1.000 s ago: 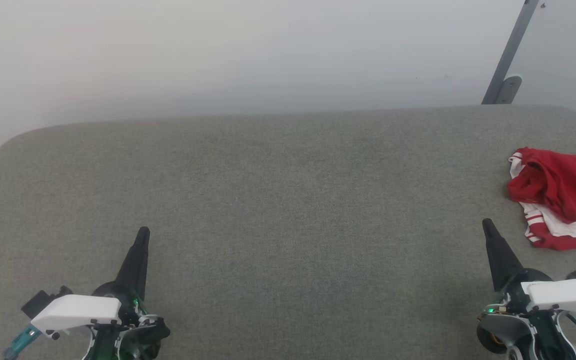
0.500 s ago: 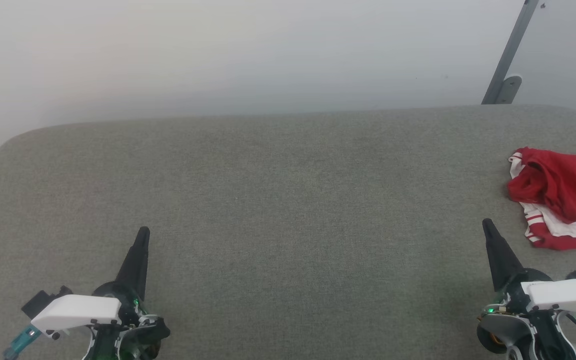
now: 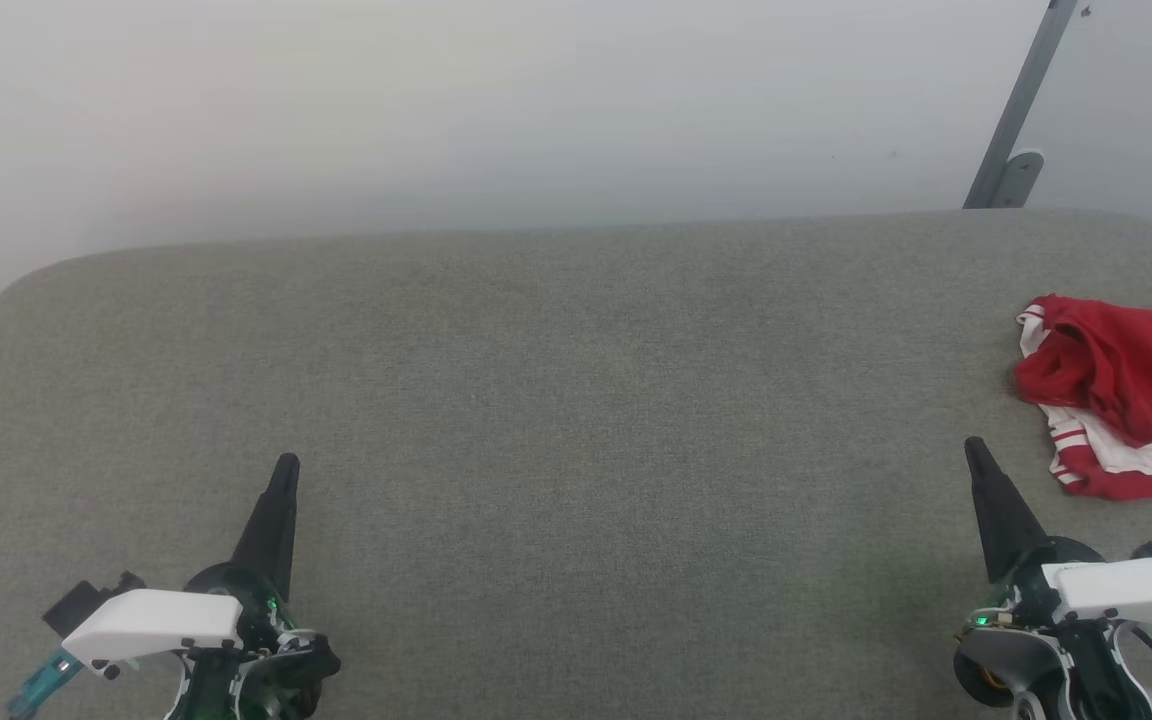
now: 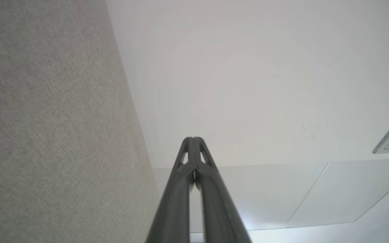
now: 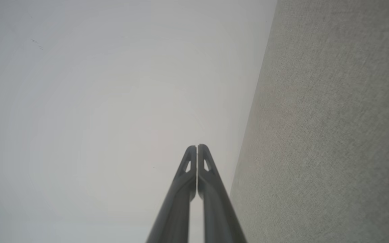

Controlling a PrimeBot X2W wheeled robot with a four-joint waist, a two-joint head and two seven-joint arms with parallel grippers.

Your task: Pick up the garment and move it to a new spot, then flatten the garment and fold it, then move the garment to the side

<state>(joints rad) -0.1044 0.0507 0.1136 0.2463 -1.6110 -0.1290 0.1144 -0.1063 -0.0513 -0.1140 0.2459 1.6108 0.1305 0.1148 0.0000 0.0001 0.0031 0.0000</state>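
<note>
The red garment [image 3: 1126,390] with white panels and striped trim lies crumpled at the far right edge of the grey upholstered surface [image 3: 556,400]. My right gripper [image 3: 974,447] stands shut and empty at the lower right, just left of and below the garment, not touching it. At the lower left my left gripper [image 3: 286,463] is shut and empty, far from the cloth. In the wrist views the left gripper [image 4: 193,138] and the right gripper [image 5: 196,146] both show their fingers pressed together, pointing toward the pale wall.
A pale wall [image 3: 496,110] rises behind the surface's rounded far edge. A grey metal bracket [image 3: 1016,120] slants at the upper right. The surface's left corner curves away at the far left.
</note>
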